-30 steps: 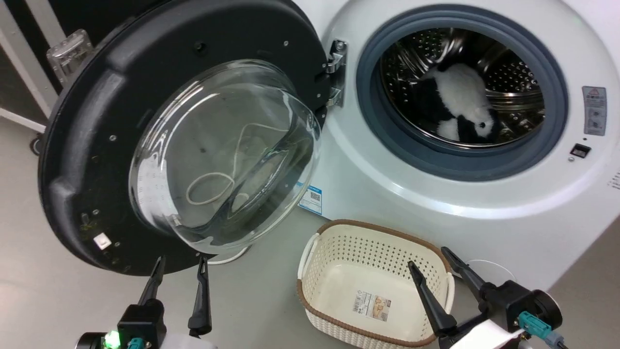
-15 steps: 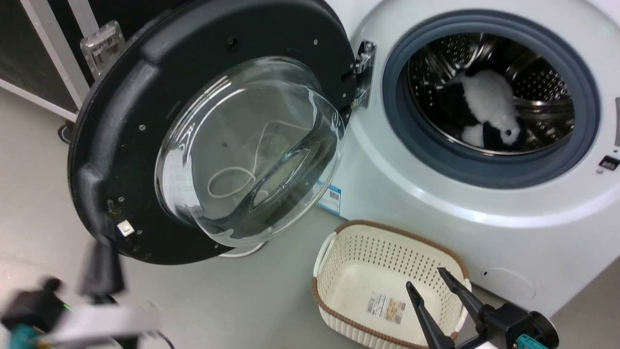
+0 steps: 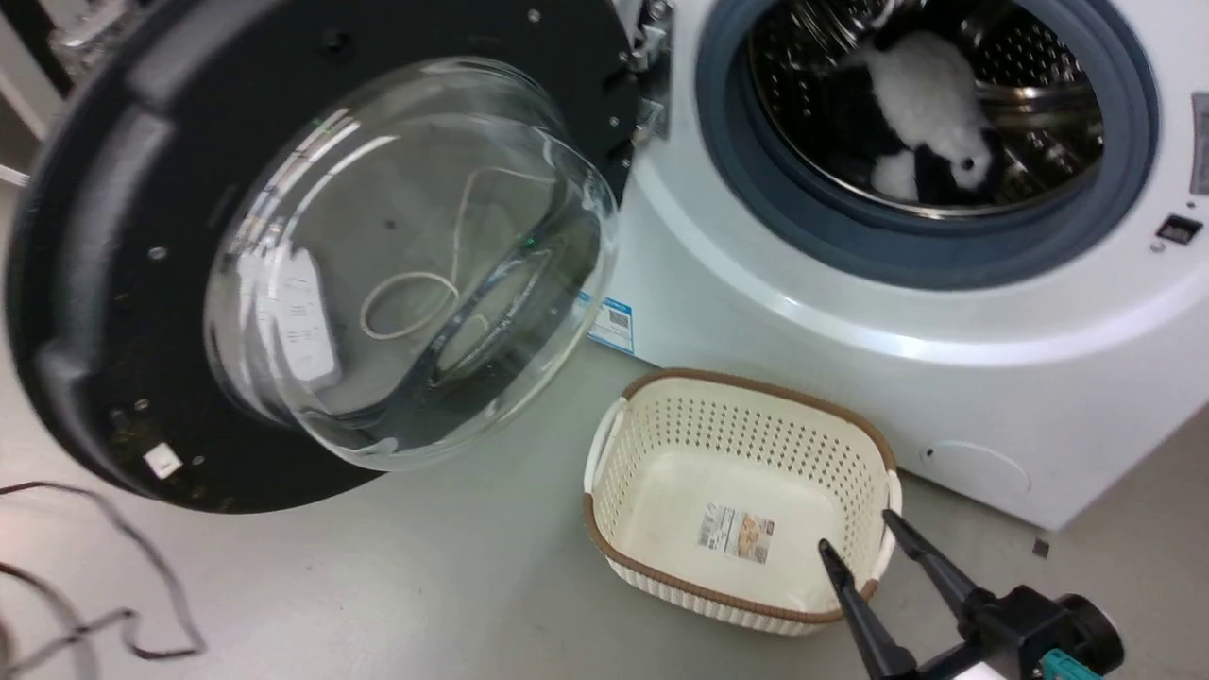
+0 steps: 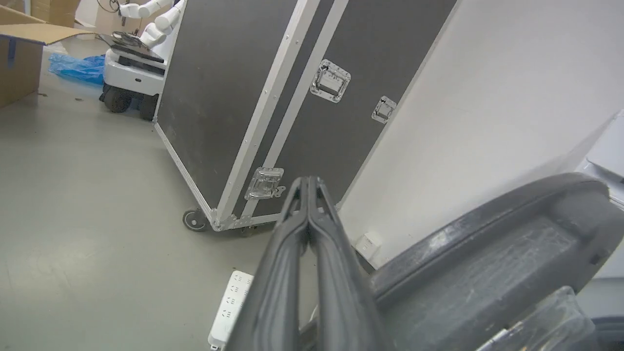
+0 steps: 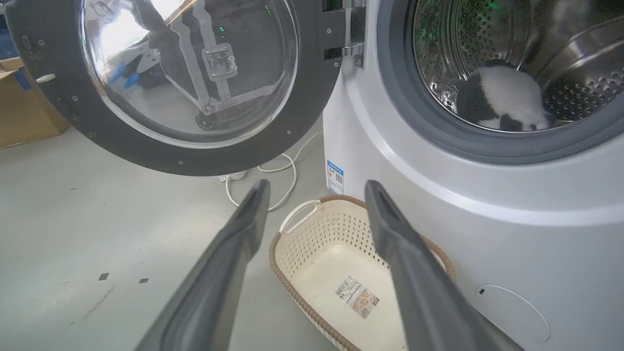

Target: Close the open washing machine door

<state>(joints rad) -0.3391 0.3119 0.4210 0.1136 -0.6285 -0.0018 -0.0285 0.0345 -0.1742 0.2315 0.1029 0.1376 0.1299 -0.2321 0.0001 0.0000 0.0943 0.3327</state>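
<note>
Washing machine door (image 3: 321,255) looked heavy and rigid, so I judged its black rim best for pushing with my left end effector (image 4: 307,187), closed and empty.

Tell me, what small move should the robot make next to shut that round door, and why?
Probably press the left gripper against the outer face of the washing machine door, swinging it toward the washing machine. The door stands wide open, and the shut gripper is beside its outer face.

I see a smooth grey floor (image 4: 73,204), a white wall (image 4: 487,97), a black metal-edged case (image 4: 219,97) on wheels, and a cardboard box (image 4: 17,68).
</note>
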